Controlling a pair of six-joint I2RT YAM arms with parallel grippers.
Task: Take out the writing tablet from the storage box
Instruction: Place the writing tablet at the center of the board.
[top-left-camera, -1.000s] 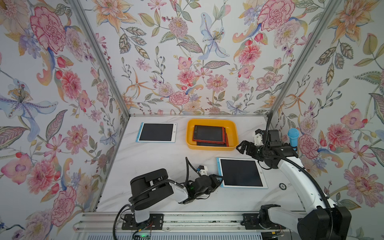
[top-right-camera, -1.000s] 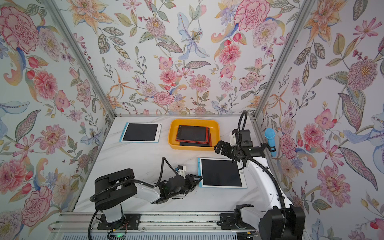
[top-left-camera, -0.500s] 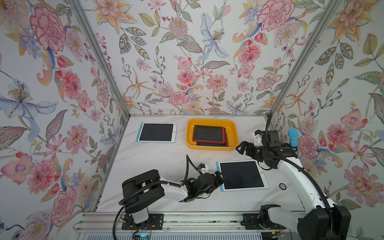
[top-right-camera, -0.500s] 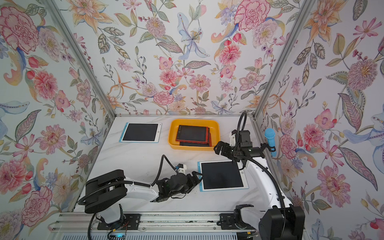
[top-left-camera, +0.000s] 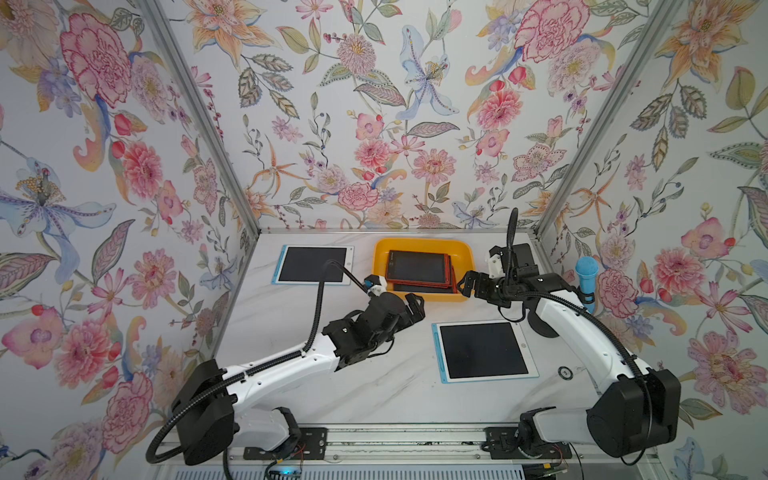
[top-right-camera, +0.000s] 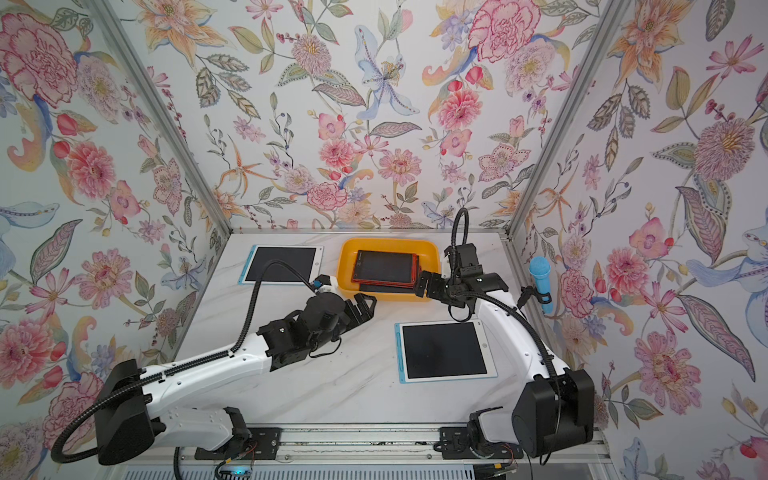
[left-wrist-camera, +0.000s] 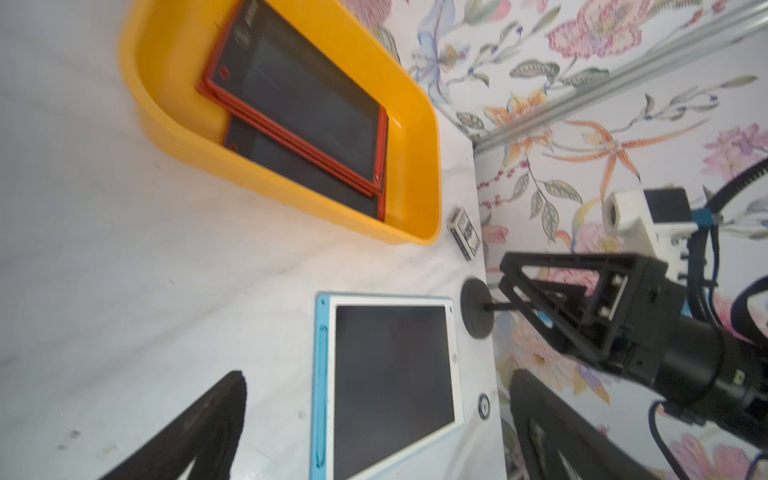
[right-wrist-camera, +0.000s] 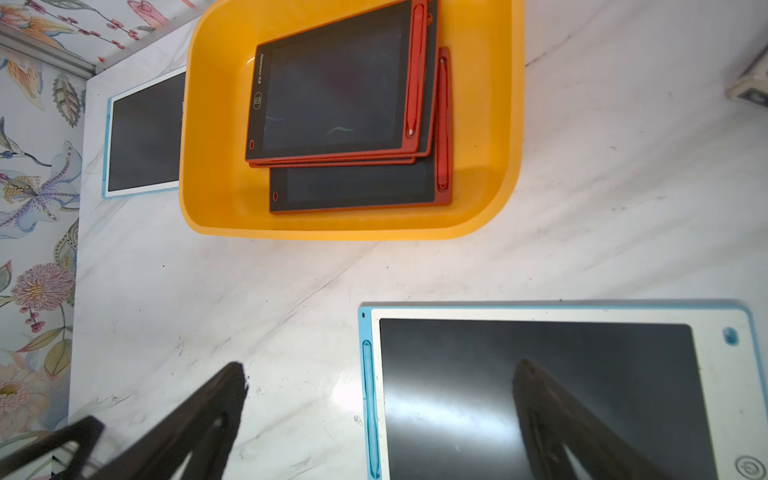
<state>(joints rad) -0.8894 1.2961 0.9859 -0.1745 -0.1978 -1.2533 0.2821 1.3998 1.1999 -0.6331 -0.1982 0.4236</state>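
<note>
The yellow-orange storage box (top-left-camera: 380, 266) (top-right-camera: 347, 266) stands at the back middle of the table. In it lies a stack of red-framed writing tablets (top-left-camera: 417, 268) (right-wrist-camera: 332, 91) (left-wrist-camera: 299, 95). My left gripper (top-left-camera: 415, 306) (top-right-camera: 365, 305) (left-wrist-camera: 378, 374) hovers open and empty just in front of the box's near left corner. My right gripper (top-left-camera: 465, 284) (top-right-camera: 424, 284) (right-wrist-camera: 380, 365) is open and empty beside the box's near right corner. A blue-edged white tablet (top-left-camera: 484, 351) (left-wrist-camera: 390, 374) lies flat on the table in front of the box, to the right.
A second blue-edged tablet (top-left-camera: 313, 264) lies at the back left. A blue microphone (top-left-camera: 587, 278) stands on a stand by the right wall. A small black ring (top-left-camera: 565, 372) lies by the front tablet, and a small white and black item (left-wrist-camera: 465, 232) lies past the box's right end.
My left gripper has opened, let go of the blue-edged tablet's left edge, and risen back toward the box. That tablet stays on the table. The right arm has moved slightly toward the box.
</note>
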